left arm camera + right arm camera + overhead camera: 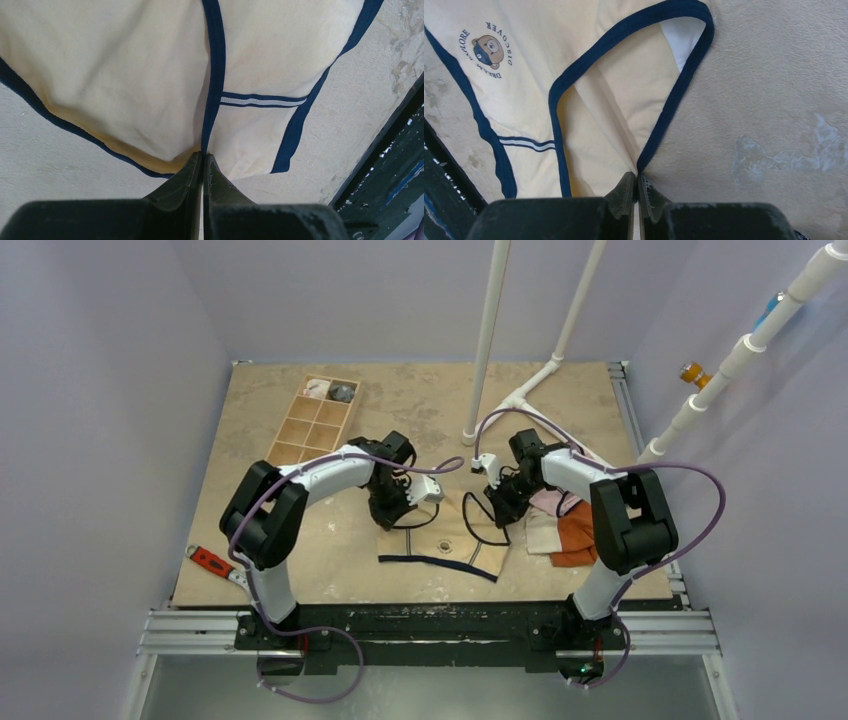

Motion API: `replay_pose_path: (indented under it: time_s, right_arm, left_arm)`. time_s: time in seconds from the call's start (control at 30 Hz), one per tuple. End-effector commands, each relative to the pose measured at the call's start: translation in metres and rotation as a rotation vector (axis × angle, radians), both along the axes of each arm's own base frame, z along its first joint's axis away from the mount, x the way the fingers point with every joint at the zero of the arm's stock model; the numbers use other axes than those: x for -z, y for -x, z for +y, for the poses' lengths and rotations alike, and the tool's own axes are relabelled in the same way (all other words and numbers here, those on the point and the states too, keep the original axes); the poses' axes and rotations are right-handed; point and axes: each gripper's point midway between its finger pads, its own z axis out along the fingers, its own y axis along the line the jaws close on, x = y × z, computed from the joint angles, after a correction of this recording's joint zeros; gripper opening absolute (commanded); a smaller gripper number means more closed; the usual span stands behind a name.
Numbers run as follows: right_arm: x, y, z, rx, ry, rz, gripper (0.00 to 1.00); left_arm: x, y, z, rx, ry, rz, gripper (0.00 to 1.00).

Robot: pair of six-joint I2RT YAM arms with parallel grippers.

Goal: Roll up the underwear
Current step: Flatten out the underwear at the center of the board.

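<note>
Worktop: mottled beige board between pale lilac walls.
Underwear: lying by the middle of my near edge, between both pincers.
My left pincer: pinched tight on its edge, at a navy seam.
My right pincer: pinched on its navy leg-hole trim.

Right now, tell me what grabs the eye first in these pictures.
The beige underwear with navy edging lies mid-table, pinched at its far edge by both arms' shut jaws, one on each side. A small bear print shows on the fabric. A pile of pink, cream and orange cloths lies right of it.
</note>
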Motion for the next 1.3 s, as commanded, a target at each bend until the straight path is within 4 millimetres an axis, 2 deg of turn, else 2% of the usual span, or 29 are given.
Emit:
replay_pose_path:
  time_s: [0.0, 0.27, 0.5, 0.57, 0.7, 0.77, 0.87, 0.93, 1.07, 1.27]
  right_arm:
    - [-0.004, -0.011, -0.011, 0.013, 0.06, -0.061, 0.0]
    - [-0.002, -0.016, -0.026, 0.01, 0.144, -0.098, 0.0]
    - [0.002, -0.017, -0.03, 0.017, 0.171, -0.102, 0.01]
    - [0.0, -0.016, -0.028, 0.013, 0.157, -0.093, 0.06]
    - [-0.011, -0.02, -0.017, 0.017, 0.102, -0.092, 0.26]
    - [-0.02, -0.024, -0.009, 0.022, 0.06, -0.101, 0.39]
    - [-0.034, -0.033, 0.003, 0.032, 0.0, -0.117, 0.5]
    - [-0.039, -0.042, 0.01, 0.052, -0.024, -0.126, 0.52]
    - [-0.041, -0.063, 0.023, 0.093, -0.069, -0.136, 0.53]
    - [-0.027, -0.072, 0.039, 0.104, -0.121, -0.071, 0.54]
  left_arm:
    - [-0.012, 0.003, -0.003, -0.023, 0.045, -0.014, 0.0]
    - [-0.012, 0.004, 0.008, -0.052, 0.052, 0.003, 0.0]
    - [-0.012, 0.016, 0.007, -0.044, 0.072, 0.054, 0.0]
    - [-0.012, 0.019, 0.005, -0.045, 0.079, 0.07, 0.0]
    - [-0.009, 0.024, -0.001, -0.033, 0.075, 0.09, 0.02]
    - [-0.008, 0.024, -0.003, -0.034, 0.075, 0.093, 0.09]
    - [-0.009, 0.025, -0.005, -0.038, 0.081, 0.091, 0.19]
    - [-0.01, 0.024, -0.006, -0.04, 0.084, 0.08, 0.25]
    - [-0.011, 0.024, -0.006, -0.046, 0.099, 0.067, 0.27]
    - [-0.012, 0.03, -0.006, -0.045, 0.128, 0.053, 0.27]
